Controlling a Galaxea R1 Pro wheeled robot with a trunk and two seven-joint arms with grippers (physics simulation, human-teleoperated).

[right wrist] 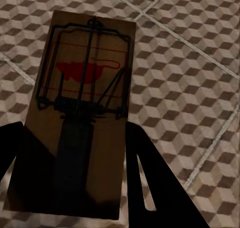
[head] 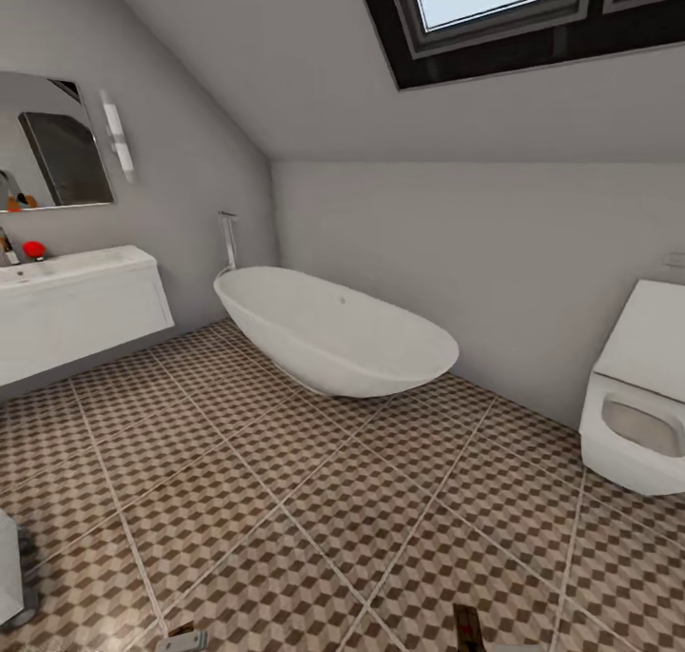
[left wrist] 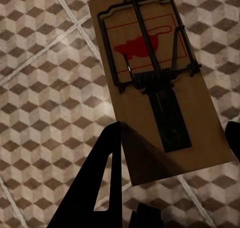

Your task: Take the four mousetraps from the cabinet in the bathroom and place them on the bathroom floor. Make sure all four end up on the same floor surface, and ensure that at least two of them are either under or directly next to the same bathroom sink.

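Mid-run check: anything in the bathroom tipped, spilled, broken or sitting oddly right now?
Nothing stands out. The bathtub, toilet and sink sit intact on a clean tiled floor. Each hand holds a mousetrap, left and right, with its spring bar intact.

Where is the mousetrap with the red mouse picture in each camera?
Head view: I can't pick out a trap for sure; dark bits poke in at the bottom edge.
Left wrist view: a mousetrap fills the upper middle, held over the floor.
Right wrist view: another mousetrap sits centre-left.
Shared landmark: the cube-pattern floor.
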